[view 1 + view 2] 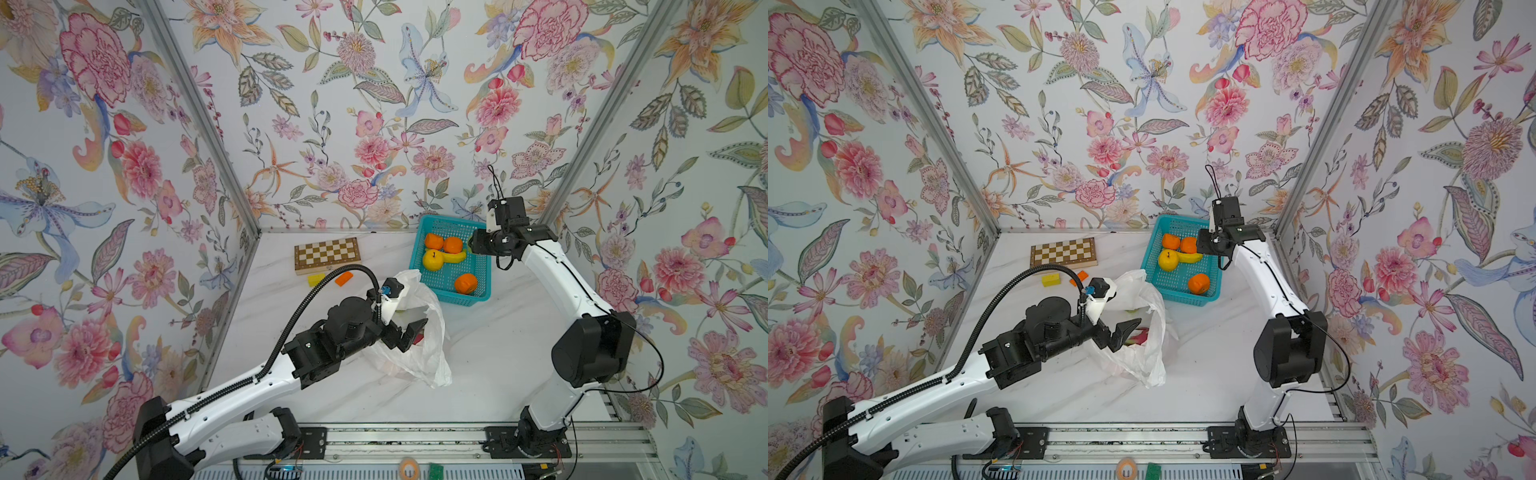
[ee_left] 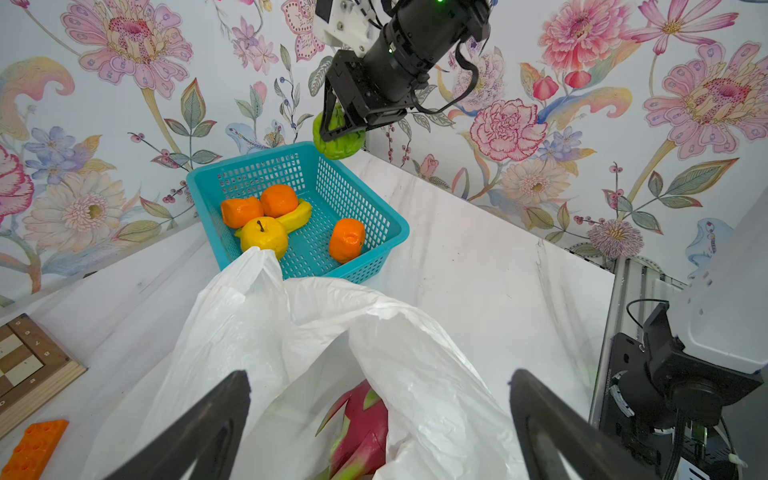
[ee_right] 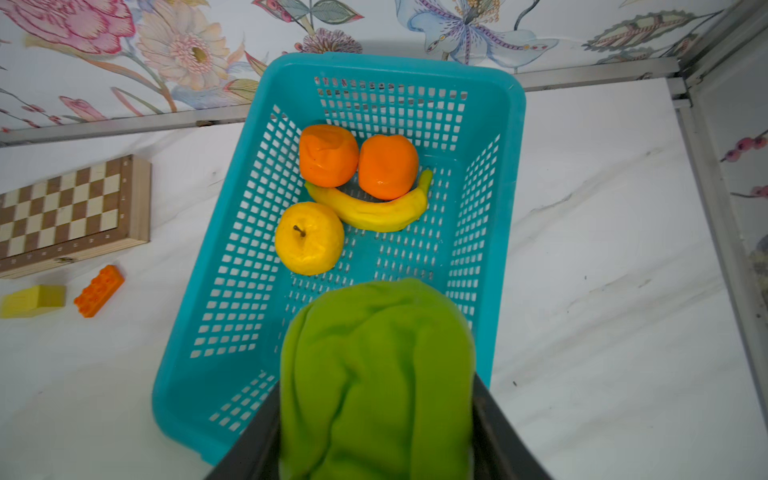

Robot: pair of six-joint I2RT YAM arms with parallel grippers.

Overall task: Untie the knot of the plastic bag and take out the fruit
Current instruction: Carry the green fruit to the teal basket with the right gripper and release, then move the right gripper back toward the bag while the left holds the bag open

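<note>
- At lower centre of both top views, the left gripper (image 1: 409, 332) is held wide apart at the mouth of the bag (image 1: 424, 361), with nothing between its jaws.
- No knot can be made out. The bag mouth lies open on the table (image 1: 498, 353), so the untying is judged done.
- A dragon fruit (image 2: 361, 419) is seen inside the bag, just beyond the left gripper and partly veiled by film.
- It is judged light and fairly firm, with soft scales. It is best taken across its thick middle with the film kept out of the grip, since thin, slippery film would be dragged along.
- Farther up, right of centre, the basket (image 3: 513, 166) is seen with three oranges (image 3: 388, 166), an apple (image 3: 309, 239) and a banana (image 3: 374, 212).
- Over the basket's right side, the right gripper (image 2: 340, 129) is clamped around a green fruit (image 3: 374, 374), judged soft from its creased skin.
</note>
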